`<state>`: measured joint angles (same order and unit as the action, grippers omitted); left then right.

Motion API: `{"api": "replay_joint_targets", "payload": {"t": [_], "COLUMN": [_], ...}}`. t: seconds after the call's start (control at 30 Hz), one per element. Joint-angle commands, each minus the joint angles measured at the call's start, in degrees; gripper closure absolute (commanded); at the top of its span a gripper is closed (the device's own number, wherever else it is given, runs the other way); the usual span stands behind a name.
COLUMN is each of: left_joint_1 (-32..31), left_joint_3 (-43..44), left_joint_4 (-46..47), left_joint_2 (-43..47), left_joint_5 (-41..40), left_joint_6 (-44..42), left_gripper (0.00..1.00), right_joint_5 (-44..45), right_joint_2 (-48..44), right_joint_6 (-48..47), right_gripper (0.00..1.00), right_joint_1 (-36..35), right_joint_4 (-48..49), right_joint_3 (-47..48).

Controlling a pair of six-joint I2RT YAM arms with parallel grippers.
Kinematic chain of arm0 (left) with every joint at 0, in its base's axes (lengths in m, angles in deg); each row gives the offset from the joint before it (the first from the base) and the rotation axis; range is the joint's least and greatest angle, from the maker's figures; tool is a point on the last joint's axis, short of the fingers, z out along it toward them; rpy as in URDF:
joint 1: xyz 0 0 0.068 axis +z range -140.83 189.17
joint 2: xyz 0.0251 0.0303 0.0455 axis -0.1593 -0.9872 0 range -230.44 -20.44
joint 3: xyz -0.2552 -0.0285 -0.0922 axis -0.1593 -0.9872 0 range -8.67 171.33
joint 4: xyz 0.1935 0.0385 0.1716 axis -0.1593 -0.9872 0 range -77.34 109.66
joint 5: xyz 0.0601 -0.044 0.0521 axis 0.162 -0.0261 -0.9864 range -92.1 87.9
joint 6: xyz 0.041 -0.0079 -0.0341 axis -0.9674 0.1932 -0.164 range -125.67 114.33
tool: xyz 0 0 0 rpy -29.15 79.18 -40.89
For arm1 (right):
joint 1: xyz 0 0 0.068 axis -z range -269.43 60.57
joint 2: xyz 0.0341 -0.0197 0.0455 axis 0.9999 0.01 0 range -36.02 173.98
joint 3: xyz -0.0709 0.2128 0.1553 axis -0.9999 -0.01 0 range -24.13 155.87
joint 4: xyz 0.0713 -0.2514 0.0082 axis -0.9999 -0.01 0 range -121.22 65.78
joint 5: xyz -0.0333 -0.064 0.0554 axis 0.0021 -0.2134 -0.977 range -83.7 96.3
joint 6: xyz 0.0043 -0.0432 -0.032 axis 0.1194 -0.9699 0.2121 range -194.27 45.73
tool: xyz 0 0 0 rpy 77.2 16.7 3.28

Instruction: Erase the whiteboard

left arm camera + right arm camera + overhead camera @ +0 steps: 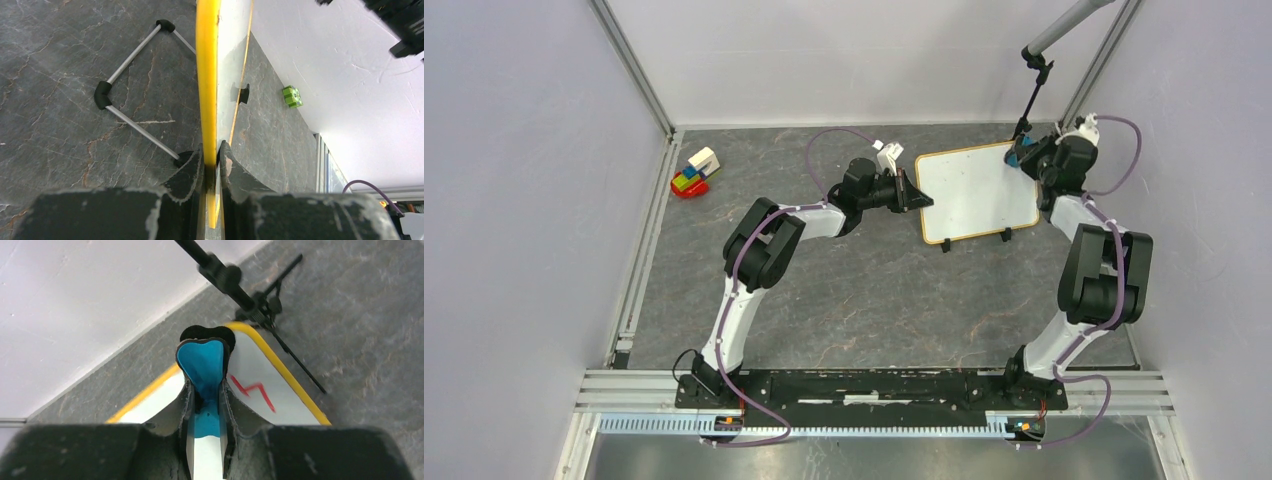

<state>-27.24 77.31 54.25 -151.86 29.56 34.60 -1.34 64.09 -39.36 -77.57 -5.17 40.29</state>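
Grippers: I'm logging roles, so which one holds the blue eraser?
The right gripper: its jaws are shut on the blue eraser beside the red mark, while the left gripper clamps the whiteboard by its yellow edge.

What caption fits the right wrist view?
Right gripper holds the blue eraser near a red mark on the whiteboard.

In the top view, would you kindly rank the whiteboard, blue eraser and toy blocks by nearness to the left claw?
1. whiteboard, edge in the left claw
2. blue eraser, at the board's far right corner
3. toy blocks, far left
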Motion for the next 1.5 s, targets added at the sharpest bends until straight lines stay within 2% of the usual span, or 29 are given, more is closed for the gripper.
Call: {"api": "replay_joint_targets", "payload": {"t": [0.0, 0.2, 0.37, 0.57, 0.77, 0.87, 1.2, 1.47], "left_joint_1": [0.37, 0.46, 0.54, 0.54, 0.54, 0.54, 0.63, 0.63], "left_joint_3": [0.25, -0.15, -0.08, 0.14, 0.20, 0.31, -0.26, -0.60], "left_joint_4": [-3.79, -3.42, -2.95, -2.90, -3.09, -3.27, -2.98, -2.50], "left_joint_2": [-0.59, -0.34, -0.44, -0.64, -0.84, -0.79, -0.28, -0.24], "left_joint_5": [-1.86, -1.78, -1.70, -1.68, -1.67, -1.68, -1.51, -1.47], "left_joint_6": [-3.77, -3.55, -3.23, -2.99, -3.17, -3.27, -3.23, -2.99], "left_gripper": [0.98, 0.98, 0.98, 0.98, 0.98, 0.98, 0.98, 0.98], "right_joint_5": [-4.46, -5.09, -3.87, -0.75, -0.73, -1.76, -5.93, -4.09], "right_joint_2": [0.02, -3.73, -8.27, -9.53, -1.95, 1.71, -1.48, -11.58], "right_joint_6": [4.07, 3.77, 2.26, -0.52, -0.81, 0.09, 4.31, -2.03], "right_gripper": [1.00, 1.00, 1.00, 1.00, 1.00, 1.00, 1.00, 1.00], "right_joint_1": [2.32, 4.17, 3.82, 0.37, 0.24, 1.46, 6.37, 5.77], "right_joint_4": [0.90, 2.98, 1.63, -1.91, -6.33, -9.38, -0.46, -4.74], "right_joint_3": [-8.49, -18.23, -19.00, -9.62, 3.17, 5.59, -14.90, -18.46]}}
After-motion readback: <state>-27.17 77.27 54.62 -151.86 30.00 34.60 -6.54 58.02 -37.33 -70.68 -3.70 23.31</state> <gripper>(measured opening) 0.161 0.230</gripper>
